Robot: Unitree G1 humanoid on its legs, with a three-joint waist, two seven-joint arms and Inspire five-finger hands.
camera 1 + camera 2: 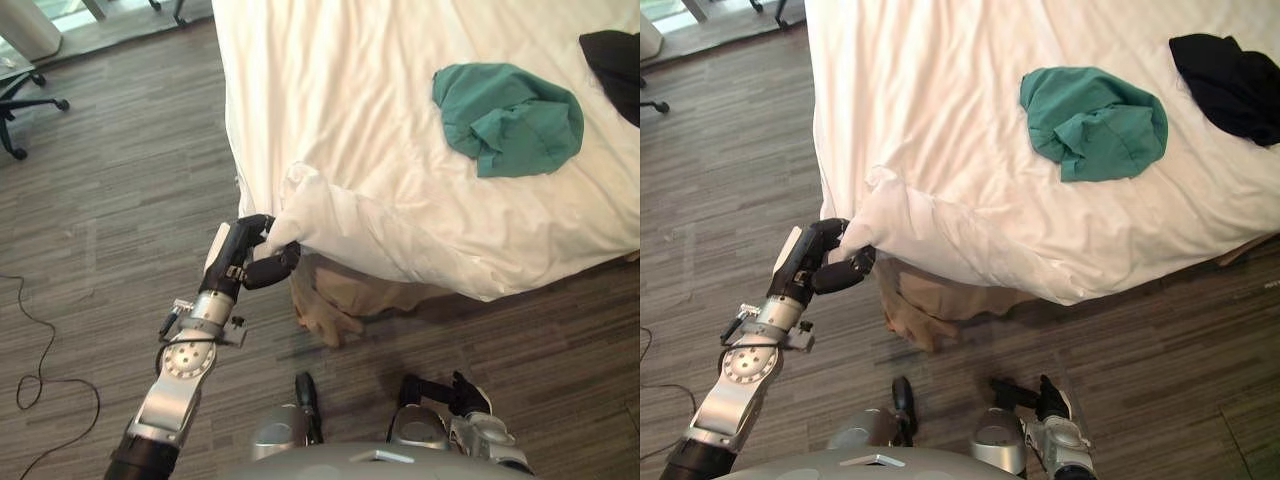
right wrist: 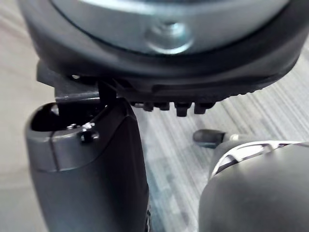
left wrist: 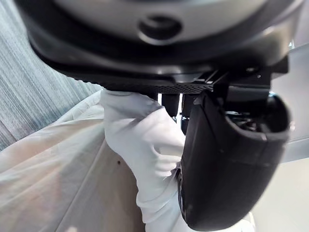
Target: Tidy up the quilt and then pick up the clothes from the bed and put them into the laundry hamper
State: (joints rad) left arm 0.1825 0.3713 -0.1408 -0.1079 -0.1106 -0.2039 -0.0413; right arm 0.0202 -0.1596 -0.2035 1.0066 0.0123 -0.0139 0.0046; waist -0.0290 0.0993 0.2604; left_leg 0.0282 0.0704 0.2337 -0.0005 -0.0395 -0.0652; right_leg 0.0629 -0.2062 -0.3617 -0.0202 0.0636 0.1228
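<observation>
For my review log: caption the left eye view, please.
Left robot hand grips the white quilt by its hanging corner; a green garment lies on top.

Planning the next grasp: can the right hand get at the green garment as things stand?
Probably, but not without leaning in. The green garment lies uncovered on the quilt, nothing over it, yet well in from its near edge, while the right hand hangs low over the floor.
</observation>
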